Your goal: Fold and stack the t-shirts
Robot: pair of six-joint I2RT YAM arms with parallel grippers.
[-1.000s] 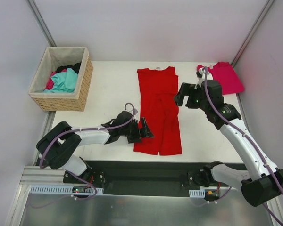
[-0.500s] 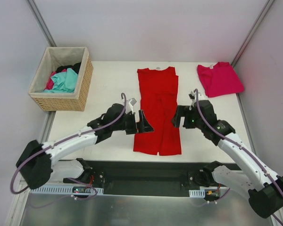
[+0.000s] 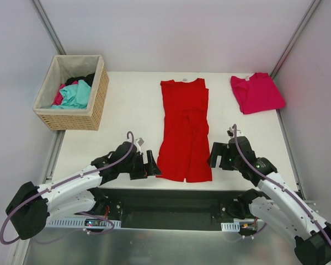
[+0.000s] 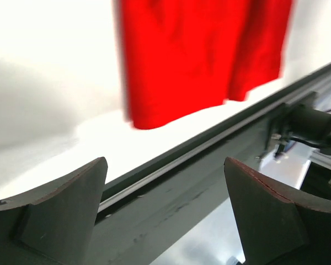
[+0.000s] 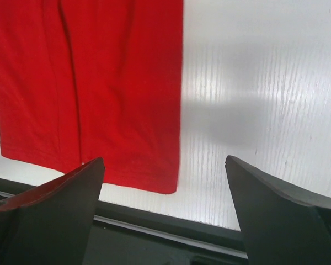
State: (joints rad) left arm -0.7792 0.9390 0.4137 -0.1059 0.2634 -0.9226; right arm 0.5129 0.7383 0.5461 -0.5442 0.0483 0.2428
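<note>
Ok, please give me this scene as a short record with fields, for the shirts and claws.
red t-shirt: middle of the table, sides folded in, long strip
pink t-shirt: folded, far right corner
left claw: open, empty, beside the red hem's left corner
right claw: open, empty, beside the hem's right corner
basket: far left, holds other clothes

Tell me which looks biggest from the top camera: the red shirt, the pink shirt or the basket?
1. red t-shirt and basket: about alike; the basket's rim stands nearer the camera, so I won't rank them.
2. pink t-shirt: clearly smallest.
</note>
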